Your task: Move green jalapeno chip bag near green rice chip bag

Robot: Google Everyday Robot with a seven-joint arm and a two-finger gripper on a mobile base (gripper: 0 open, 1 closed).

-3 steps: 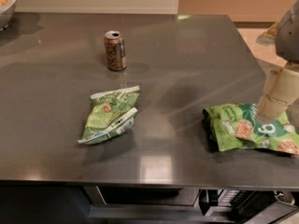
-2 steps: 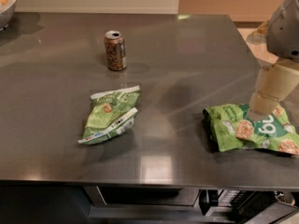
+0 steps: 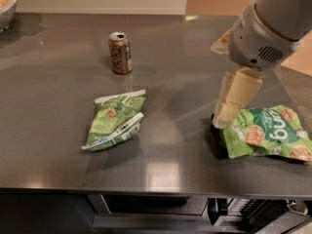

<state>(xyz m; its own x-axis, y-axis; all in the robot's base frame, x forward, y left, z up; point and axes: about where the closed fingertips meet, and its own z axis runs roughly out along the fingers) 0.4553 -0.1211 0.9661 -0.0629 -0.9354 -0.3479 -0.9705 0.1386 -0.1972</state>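
Note:
The green jalapeno chip bag, pale green with white edge strips, lies on the dark table left of centre. The green rice chip bag, bright green with white lettering and cracker pictures, lies at the right near the front edge. My gripper hangs from the arm that enters from the upper right. Its tip sits well above the left end of the rice chip bag, well to the right of the jalapeno bag. It holds nothing that I can see.
A brown soda can stands upright behind the jalapeno bag. A bowl sits at the far left back corner. The table's front edge runs along the bottom, with a dark shelf below it.
The arm has swung left into the view, from the right edge to over the left end of the rice chip bag. Bags and can have not moved.

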